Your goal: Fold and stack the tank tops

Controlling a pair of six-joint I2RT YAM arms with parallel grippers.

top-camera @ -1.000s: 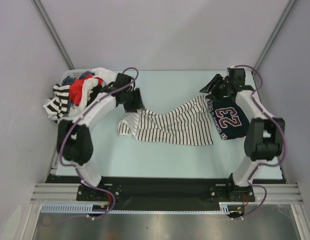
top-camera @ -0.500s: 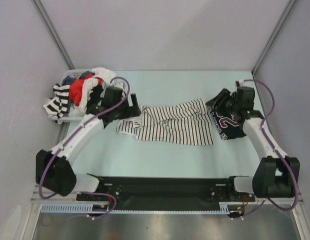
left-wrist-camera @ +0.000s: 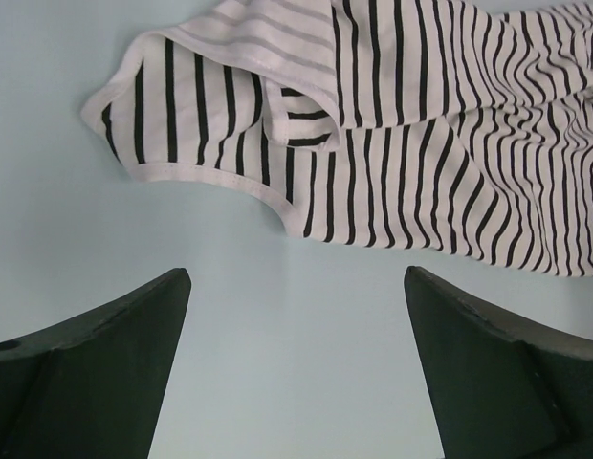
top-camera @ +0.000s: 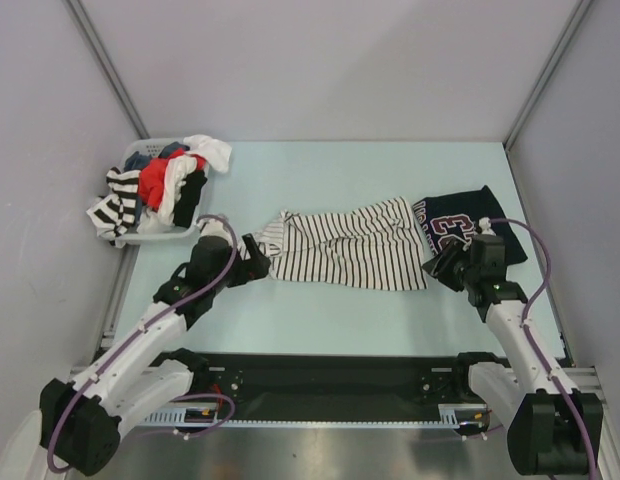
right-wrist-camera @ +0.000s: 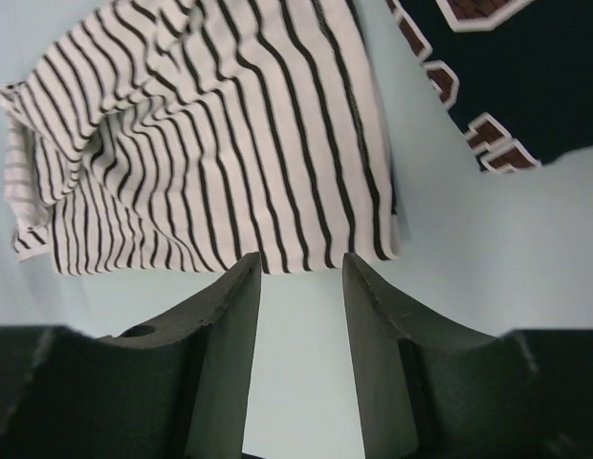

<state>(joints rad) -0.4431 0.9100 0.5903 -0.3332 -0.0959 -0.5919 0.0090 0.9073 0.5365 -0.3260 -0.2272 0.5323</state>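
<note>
A pale blue tabletop (top-camera: 330,310) is seen from above, with two robot arms reaching in from its near edge. A white striped tank top (top-camera: 350,245) with thin dark lines lies rumpled in the middle, stretched out sideways. Against the striped tank top's right end lies a navy jersey (top-camera: 460,222) with maroon and white numerals, mostly flat. Which of the two overlaps the other cannot be told.

The left pincer (top-camera: 258,258) hovers just off the striped tank top's left end. Its fingers are spread wide and grip nothing, with bare tabletop between them. The right pincer (top-camera: 442,268) is at the striped tank top's near right corner. Its fingers stand partly apart and empty, the tips just short of the hem.

Well to the left of the striped tank top and farther back, a white basket (top-camera: 150,238) is heaped with red, white and striped clothes (top-camera: 165,180).
</note>
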